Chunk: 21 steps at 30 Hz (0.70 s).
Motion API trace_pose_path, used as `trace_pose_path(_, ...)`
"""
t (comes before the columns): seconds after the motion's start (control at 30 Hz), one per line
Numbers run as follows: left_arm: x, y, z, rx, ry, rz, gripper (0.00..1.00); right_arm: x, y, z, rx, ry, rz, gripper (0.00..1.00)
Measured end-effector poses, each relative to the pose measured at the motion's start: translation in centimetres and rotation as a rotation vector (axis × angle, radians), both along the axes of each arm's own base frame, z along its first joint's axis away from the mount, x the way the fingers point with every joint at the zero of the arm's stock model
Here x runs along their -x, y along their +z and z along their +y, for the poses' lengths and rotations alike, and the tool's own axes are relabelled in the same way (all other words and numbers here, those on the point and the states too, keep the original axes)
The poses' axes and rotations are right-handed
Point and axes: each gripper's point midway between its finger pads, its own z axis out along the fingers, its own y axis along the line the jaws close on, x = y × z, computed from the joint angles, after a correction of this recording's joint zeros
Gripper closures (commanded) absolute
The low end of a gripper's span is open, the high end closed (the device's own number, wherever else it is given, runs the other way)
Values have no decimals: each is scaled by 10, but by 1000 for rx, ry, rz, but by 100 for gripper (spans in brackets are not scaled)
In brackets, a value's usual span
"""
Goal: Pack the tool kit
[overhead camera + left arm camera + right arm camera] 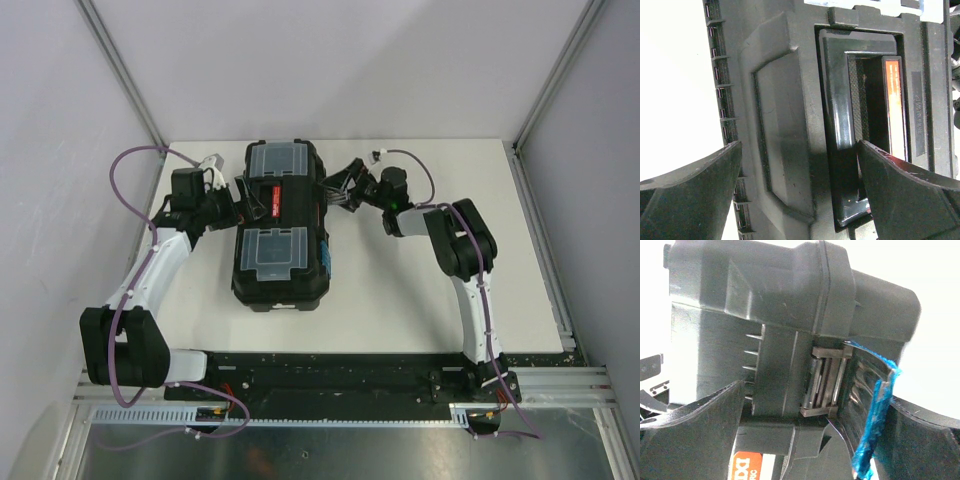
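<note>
We see a white bench with a big black toolbox lying near its middle, between the two arms. Its lid has two clear little boxes and a handle with a red mark. The left fingers are spread wide over the lid by the handle, holding nothing. The right fingers are spread wide too, at the toolbox's side by a blue latch.

Toolbox blocks the gap between left claw and right claw — open table nearer.
</note>
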Motion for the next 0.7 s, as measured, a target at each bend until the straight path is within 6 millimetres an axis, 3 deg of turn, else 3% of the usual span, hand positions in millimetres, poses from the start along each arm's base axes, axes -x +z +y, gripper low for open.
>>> trace_pose_path(0.6, 0, 0, 0, 0, 0, 0, 1, -2, 10, 8, -91, 40, 6, 1)
trace_pose_path(0.7, 0, 0, 0, 0, 0, 0, 1, -1, 13, 7, -91, 41, 5, 10)
